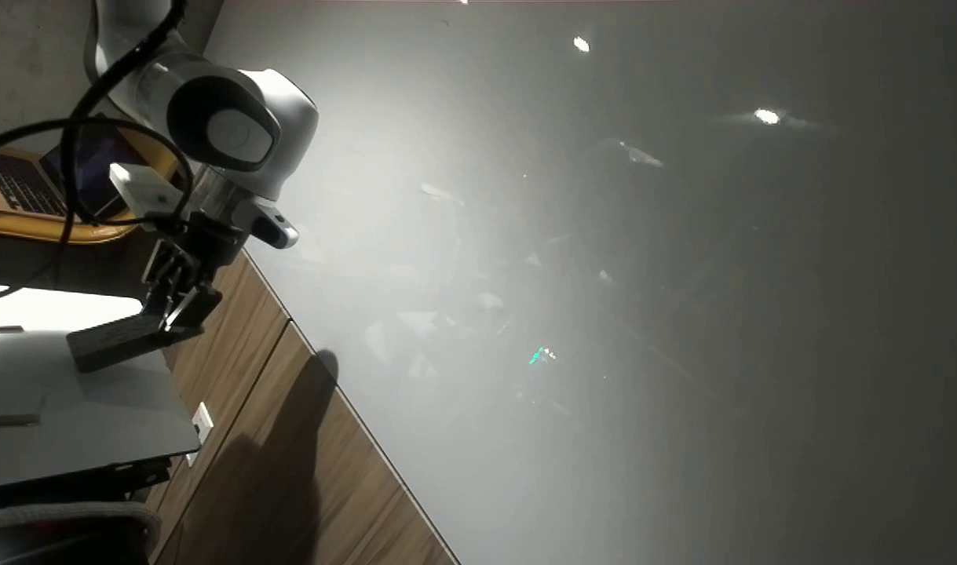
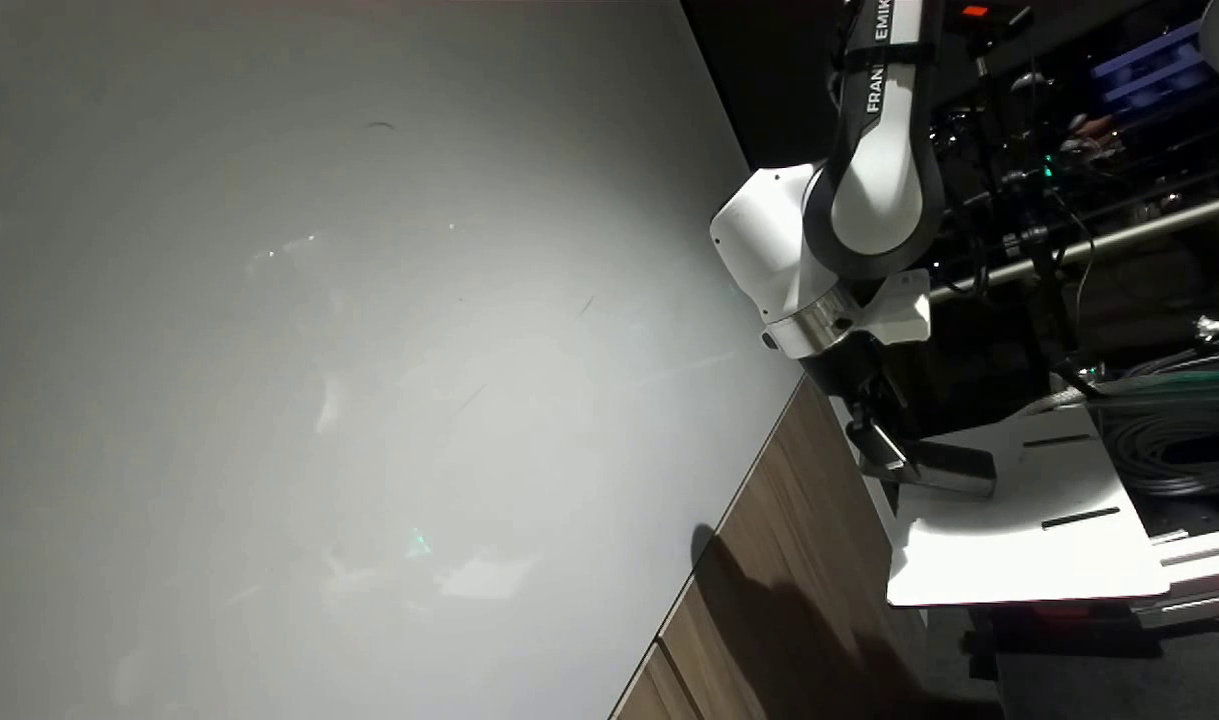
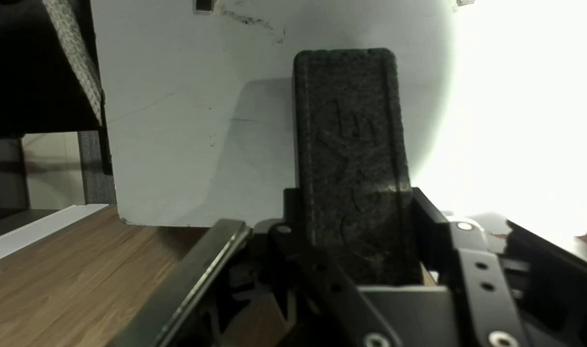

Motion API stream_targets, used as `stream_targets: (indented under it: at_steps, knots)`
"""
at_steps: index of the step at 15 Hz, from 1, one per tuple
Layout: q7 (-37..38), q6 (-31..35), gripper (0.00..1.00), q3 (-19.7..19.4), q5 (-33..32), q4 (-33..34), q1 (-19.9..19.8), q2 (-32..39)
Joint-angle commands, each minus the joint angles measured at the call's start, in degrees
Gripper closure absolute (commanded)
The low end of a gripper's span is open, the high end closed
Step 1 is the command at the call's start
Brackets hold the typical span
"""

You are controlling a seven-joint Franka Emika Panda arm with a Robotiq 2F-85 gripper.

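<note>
My gripper [image 3: 355, 212] is shut on a dark grey felt-like eraser block [image 3: 348, 120], with one finger on each long side. Faint lines are pressed into the block's face. The block juts out beyond the fingertips, over a white panel [image 3: 177, 154], and its shadow falls on the panel. In both exterior views the gripper [image 1: 176, 310] [image 2: 884, 445] holds the block [image 1: 121, 341] [image 2: 954, 468] above or against the panel [image 1: 93, 416] [image 2: 1029, 565]; I cannot tell whether they touch. The block's near end is partly hidden between the fingers.
A large glossy grey-white surface [image 1: 604, 471] with faint marks lies beside the arm, bordered by wood panelling [image 1: 258, 384] with a white outlet [image 1: 202, 424]. A laptop [image 1: 23, 184] rests on a yellow-edged seat [image 1: 93, 233]. Black cables [image 1: 74, 157] hang by the arm; coiled cables [image 2: 1179, 450] lie behind the panel.
</note>
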Motion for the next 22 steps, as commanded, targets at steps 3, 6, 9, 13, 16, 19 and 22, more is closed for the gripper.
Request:
stream_targets:
  at_steps: [3,6,9,13,16,19,22]
  knots:
    - [0.4,1.1,0.71,-0.7,0.0,0.4,-0.1,1.3]
    - [0.3,0.8,0.71,-0.9,0.2,0.5,-0.1,1.6]
    - [0.3,0.5,0.21,-1.1,0.3,0.6,0.0,1.9]
    - [0.3,0.5,0.01,-1.2,0.4,0.7,-0.1,2.1]
    - [0.3,0.4,0.00,-1.3,0.3,0.9,-0.1,2.2]
    - [0.2,0.5,0.00,-1.3,0.4,0.9,-0.1,2.2]
    - [2.4,1.4,0.00,-1.4,-2.4,0.2,0.1,1.8]
